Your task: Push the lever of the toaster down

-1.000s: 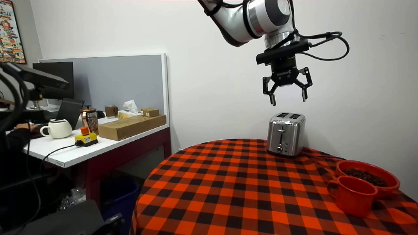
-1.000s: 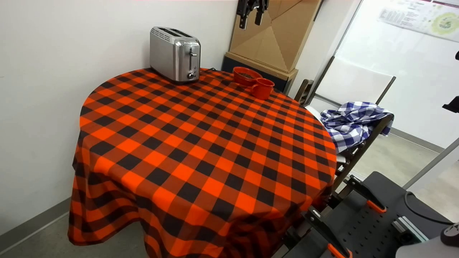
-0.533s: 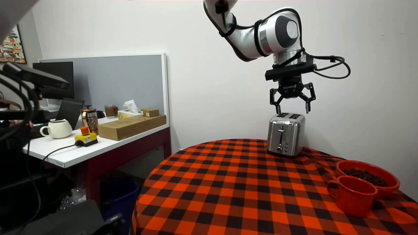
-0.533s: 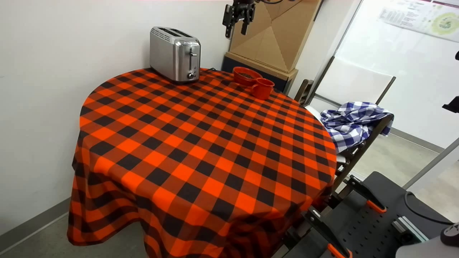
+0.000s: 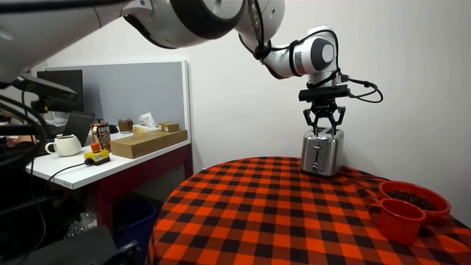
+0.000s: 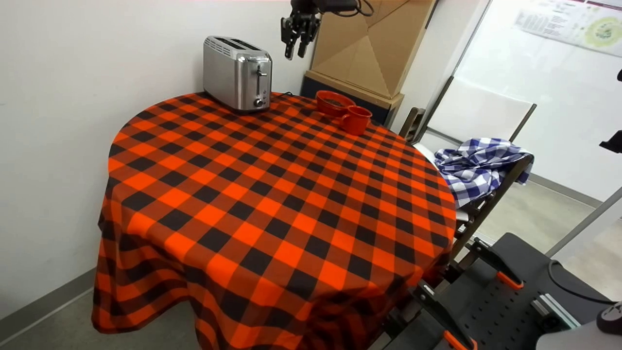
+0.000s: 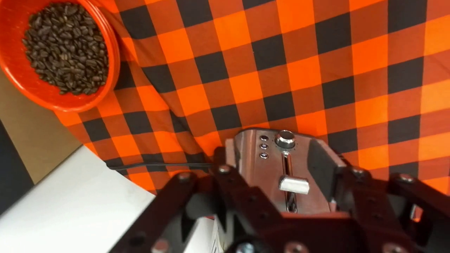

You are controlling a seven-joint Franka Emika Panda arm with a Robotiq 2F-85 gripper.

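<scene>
In an exterior view: small, boxy, shiny silver-steel toaster (image 5: 323,152) right of centre, upright on a red-and-black checked cloth (image 5: 235,206); black, claw-like gripper (image 5: 324,133) directly above in the frame, tips overlapping the top edge by line of sight, depth not readable here. Chief hazard: landing on the steel rim or in a bread slot after too deep a reach, with force spent on the body and a possible tip or slide.

In an exterior view: thin black fingers (image 6: 290,51) at upper centre, spread, with nothing between, apart from the toaster at upper left and to the right of its front face. Small, silver, tab-shaped lever (image 6: 263,74) near the upper end of its slot, evidently not yet pressed. Opposite hazard: a descent through bare air, from too short a reach. Round red mug (image 6: 356,121) well apart, probably out of danger.

In the wrist view: lever at lower right of centre, framed between dark, flat pads (image 7: 320,168), with a gap wider than the tab. Likeliest failure: a straddling descent, with one finger to either side and the lever left up, for want of closing first. Beyond the far end of the slot, higher in the frame: round silver dial (image 7: 285,139), liable to a knock from overlong pressing.
</scene>
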